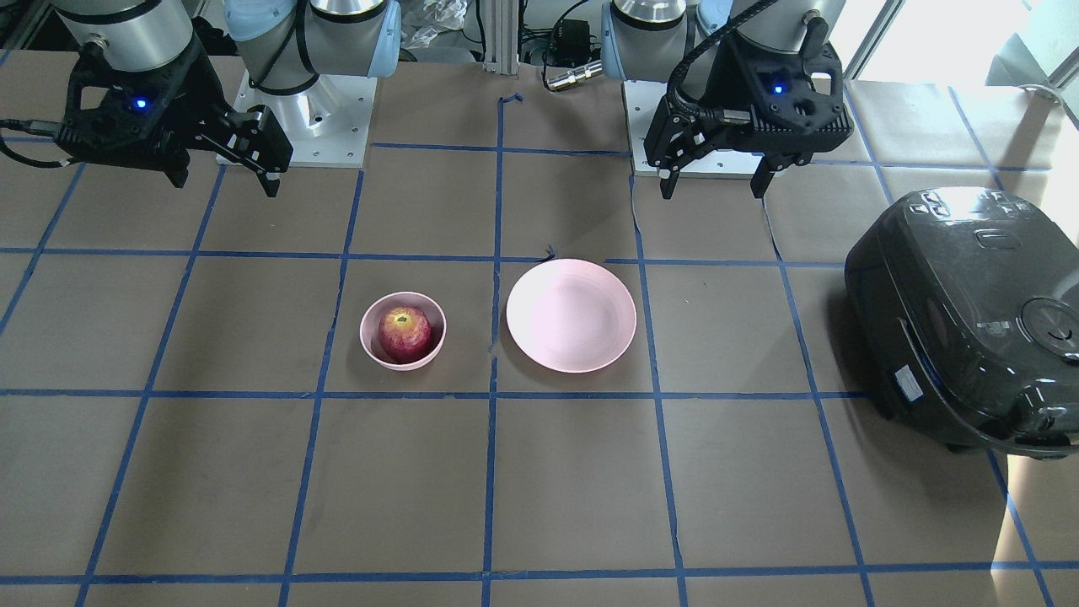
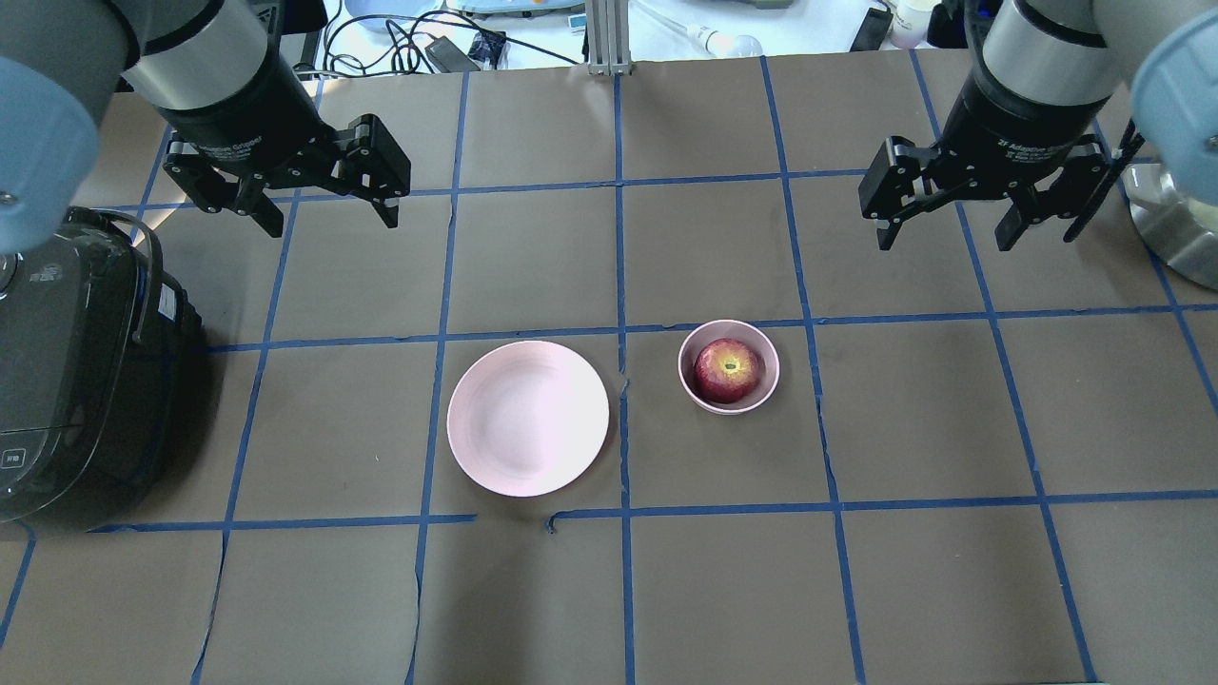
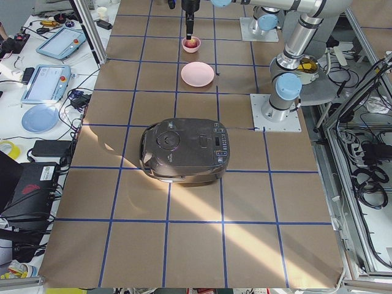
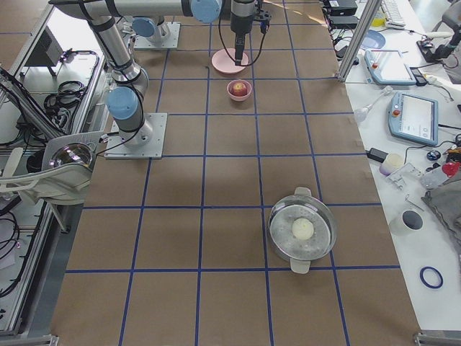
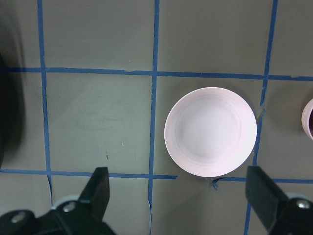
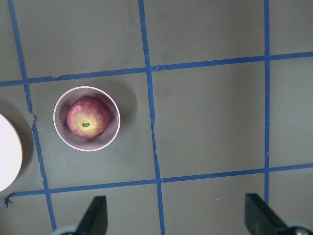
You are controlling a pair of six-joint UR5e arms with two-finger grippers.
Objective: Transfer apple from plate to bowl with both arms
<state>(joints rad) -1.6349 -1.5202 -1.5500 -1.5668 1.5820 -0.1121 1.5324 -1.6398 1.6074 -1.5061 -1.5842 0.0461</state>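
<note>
The red apple point(image 2: 727, 369) lies in the small pink bowl point(image 2: 728, 406), stem dimple up; it also shows in the front view point(image 1: 405, 332) and the right wrist view point(image 6: 88, 118). The wide pink plate point(image 2: 528, 417) stands empty to the bowl's left, also in the left wrist view point(image 5: 210, 131). My left gripper point(image 2: 328, 214) is open and empty, high above the table behind the plate. My right gripper point(image 2: 942, 236) is open and empty, high behind and to the right of the bowl.
A black rice cooker point(image 2: 67, 371) stands at the table's left end, near the left arm. A steel pot point(image 4: 302, 231) with a white-knobbed lid on it stands at the right end. Blue tape lines grid the brown table point(image 2: 609, 590).
</note>
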